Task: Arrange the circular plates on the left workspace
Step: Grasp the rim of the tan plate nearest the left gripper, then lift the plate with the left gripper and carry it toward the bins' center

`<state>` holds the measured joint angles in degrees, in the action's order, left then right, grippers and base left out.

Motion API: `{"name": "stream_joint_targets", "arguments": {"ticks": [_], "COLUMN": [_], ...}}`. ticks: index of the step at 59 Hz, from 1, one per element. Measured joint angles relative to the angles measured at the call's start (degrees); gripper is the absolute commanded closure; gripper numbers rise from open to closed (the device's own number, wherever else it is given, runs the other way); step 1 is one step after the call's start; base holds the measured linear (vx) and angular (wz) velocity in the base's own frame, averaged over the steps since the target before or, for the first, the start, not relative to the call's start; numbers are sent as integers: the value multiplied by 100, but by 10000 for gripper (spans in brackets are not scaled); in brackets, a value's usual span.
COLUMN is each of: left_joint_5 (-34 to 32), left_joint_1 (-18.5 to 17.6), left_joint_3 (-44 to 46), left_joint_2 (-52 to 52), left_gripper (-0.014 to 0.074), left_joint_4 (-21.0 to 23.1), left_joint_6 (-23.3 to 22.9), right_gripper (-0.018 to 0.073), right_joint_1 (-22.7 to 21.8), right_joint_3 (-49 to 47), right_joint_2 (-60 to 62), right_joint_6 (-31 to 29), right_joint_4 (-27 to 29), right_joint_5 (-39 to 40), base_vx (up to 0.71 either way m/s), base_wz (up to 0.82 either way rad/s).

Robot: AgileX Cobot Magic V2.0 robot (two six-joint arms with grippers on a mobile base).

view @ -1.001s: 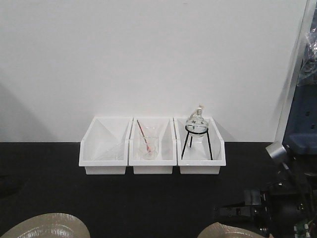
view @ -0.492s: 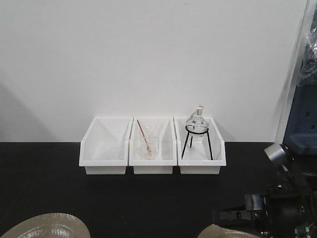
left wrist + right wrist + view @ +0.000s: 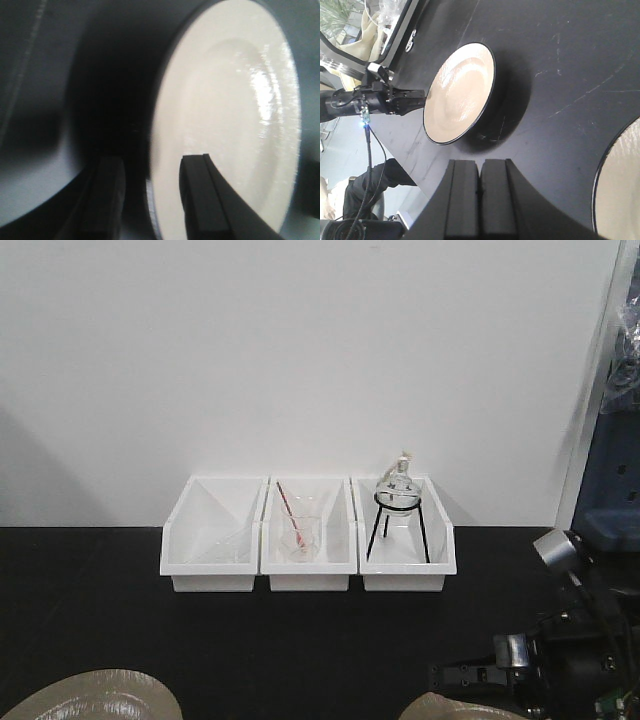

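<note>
Two beige round plates lie on the black benchtop (image 3: 300, 640). The left plate (image 3: 90, 695) fills the left wrist view (image 3: 235, 125). My left gripper (image 3: 151, 165) is open astride its near rim, one finger under the dark side and one over the glossy top, with a gap on both sides. The right wrist view shows that plate (image 3: 460, 92) with my left gripper (image 3: 421, 98) at its edge. The right plate (image 3: 455, 708) lies at the front right, and its edge also shows in the right wrist view (image 3: 620, 190). My right gripper (image 3: 481, 200) is shut and empty over bare bench between the plates.
Three white bins stand in a row at the back by the wall: one empty (image 3: 213, 535), one with a beaker and red rod (image 3: 298, 535), one with a glass flask on a black tripod (image 3: 398, 490). The right arm (image 3: 560, 660) is at the front right. The bench edge (image 3: 405, 145) runs beside the left plate.
The right arm has stayed nearly still in the front view. Both plates and the bins have stayed where they were.
</note>
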<state>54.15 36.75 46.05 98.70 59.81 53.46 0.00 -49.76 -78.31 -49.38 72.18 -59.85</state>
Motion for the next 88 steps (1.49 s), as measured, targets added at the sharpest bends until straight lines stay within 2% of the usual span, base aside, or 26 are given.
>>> {"name": "stream_joint_targets", "arguments": {"ticks": [14, 24, 38, 41, 46, 50, 55, 67, 72, 76, 83, 88], "left_joint_5": [-74, -20, 69, 69, 45, 18, 137, 254, 457, 727, 813, 858], "left_joint_1": [-19, -167, -494, -549, -629, -650, -685, -723, -723, -730, -778, -891], "left_joint_3": [11, 31, 31, 31, 31, 31, 31, 31, 31, 31, 31, 31], "left_joint_2": [245, 431, 600, 600, 600, 600, 600, 600, 600, 600, 612, 618], "left_gripper": [198, 198, 210, 230, 316, 421, 596, 603, 603, 603, 599, 598], "left_joint_4": [17, 166, 475, 517, 531, 531, 648, 766, 982, 1324, 1820, 2412], "left_joint_6": [29, 65, 466, 493, 510, 514, 514, 509, 509, 534, 677, 691], "right_gripper": [563, 563, 563, 563, 563, 563, 563, 563, 563, 563, 563, 563], "right_joint_1": [0, 0, 0, 0, 0, 0, 0, 6, 0, 0, 0, 0], "right_joint_3": [0, 0, 0, 0, 0, 0, 0, 0, 0, 0, 0, 0], "right_joint_2": [0, 0, 0, 0, 0, 0, 0, 0, 0, 0, 0, 0], "right_joint_6": [-6, -6, -6, -6, -6, -6, -6, -6, -6, -6, -6, -6], "right_joint_4": [0, 0, -4, -4, -4, -7, -11, -14, -14, -14, -14, -14], "right_joint_5": [6, 6, 6, 0, 0, -8, -25, -111, -111, -111, -111, -111], "base_vx": [0, 0, 0, 0, 0, 0, 0, 0, 0, 0, 0, 0], "base_wz": [0, 0, 0, 0, 0, 0, 0, 0, 0, 0, 0, 0]}}
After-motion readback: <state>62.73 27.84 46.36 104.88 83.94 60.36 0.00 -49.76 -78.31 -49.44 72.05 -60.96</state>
